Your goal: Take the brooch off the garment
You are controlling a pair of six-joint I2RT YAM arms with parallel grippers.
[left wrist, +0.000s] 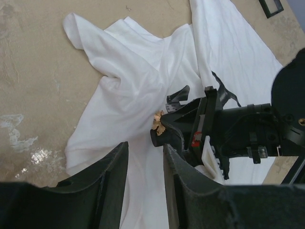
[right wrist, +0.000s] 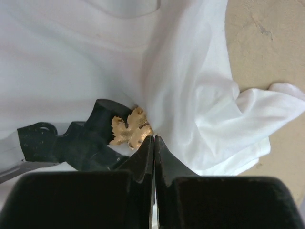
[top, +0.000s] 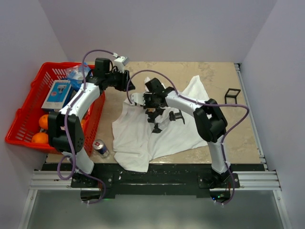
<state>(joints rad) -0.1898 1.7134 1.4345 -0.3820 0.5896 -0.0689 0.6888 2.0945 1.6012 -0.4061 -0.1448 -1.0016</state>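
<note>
**Right claw shut at the brooch, pull not yet made**

The step in hand is the grasp. The right claw (right wrist: 154, 139) has its fingers pressed together, and the gold, leaf-shaped brooch (right wrist: 127, 131) lies touching the left side of its tips. It sits on the shirt (right wrist: 71, 57), beside a patch of black print (right wrist: 71, 143). I cannot tell whether the tips have caught the brooch's rim or only pinched cloth beside it.

The left claw (left wrist: 145, 148) hangs above the shirt with its fingers partly apart and nothing between them. The brooch is just ahead of it and slightly to the right.

The brooch looks to lie nearly flat. Its long axis runs across the right claw's line, from the tips out to the left, with the lobes pointing up and away.

The next move probably needs a confirmed hold on the brooch. The left claw should then pin the cloth to the worktop (left wrist: 33, 71) close by, or the shirt will likely lift with the pull.
</note>
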